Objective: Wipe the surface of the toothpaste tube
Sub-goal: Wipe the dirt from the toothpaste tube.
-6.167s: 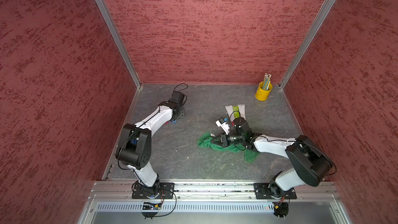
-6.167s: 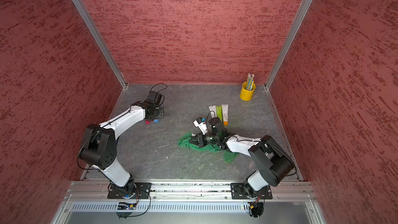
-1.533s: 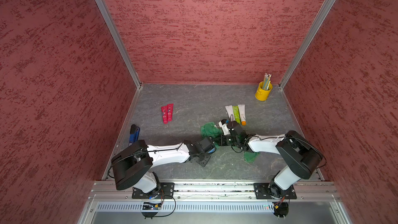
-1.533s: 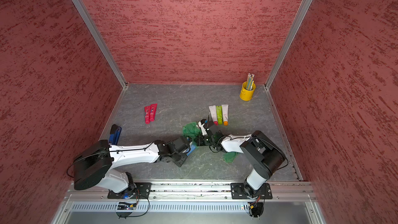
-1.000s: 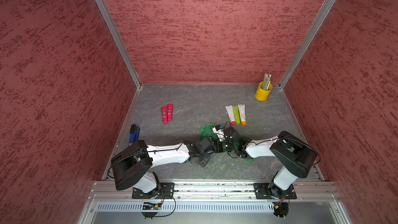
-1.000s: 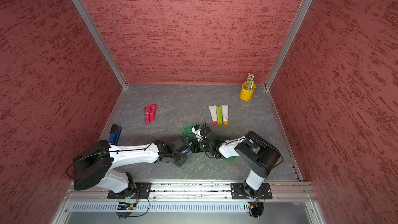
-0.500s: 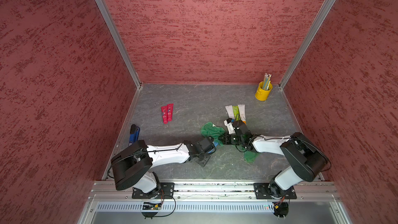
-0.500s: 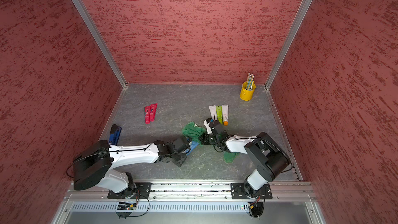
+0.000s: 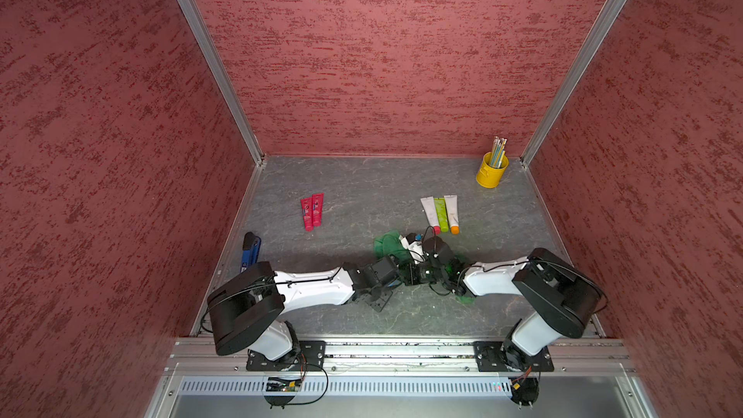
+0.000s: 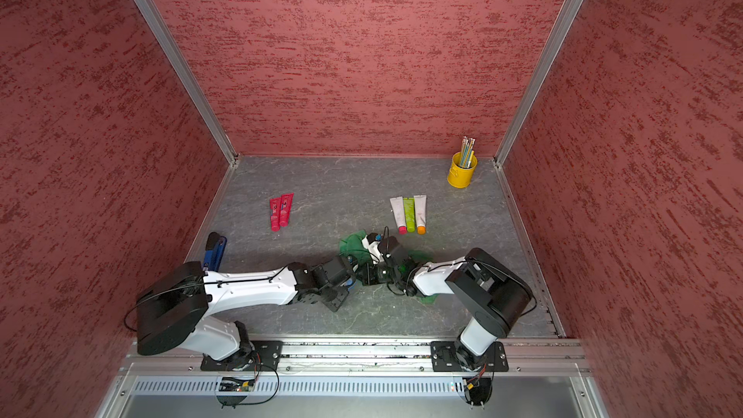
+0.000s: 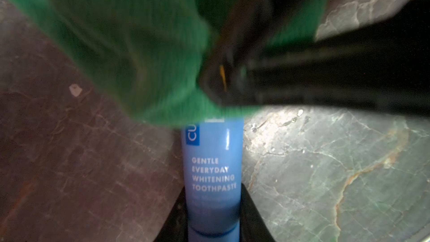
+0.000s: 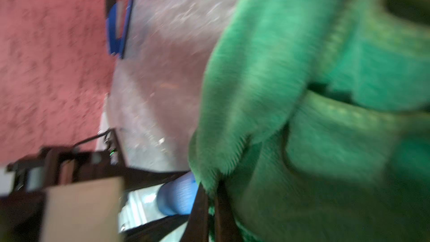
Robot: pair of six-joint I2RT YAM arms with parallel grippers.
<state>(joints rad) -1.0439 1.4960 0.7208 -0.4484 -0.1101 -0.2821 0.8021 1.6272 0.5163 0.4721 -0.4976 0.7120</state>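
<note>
The light blue toothpaste tube (image 11: pixel 213 175) lies low in the centre of the left wrist view, its printed side up, just above the grey marbled tabletop (image 11: pixel 325 171). The left gripper (image 11: pixel 213 206) is clamped on its lower end, one dark finger on each side. A green fuzzy cloth (image 11: pixel 130 43) covers the upper end of the tube. The right gripper (image 12: pixel 210 189) has its fingers together, pinching a fold of this cloth, with the tube just beside them.

In both top views the table (image 9: pixel 362 195) sits between red rough-textured walls (image 9: pixel 382 54) with aluminium corner posts. Two pink tubes (image 9: pixel 312 211) lie left of centre and three tubes side by side (image 9: pixel 440 213) right of centre. A yellow cup of pencils (image 9: pixel 491 170) stands in the upper right corner of the table, and a blue and black object (image 9: pixel 250 251) lies at the left edge.

The left arm (image 9: pixel 313 289) and the right arm (image 9: pixel 494 279) stretch low over the table and meet at the lower centre.
</note>
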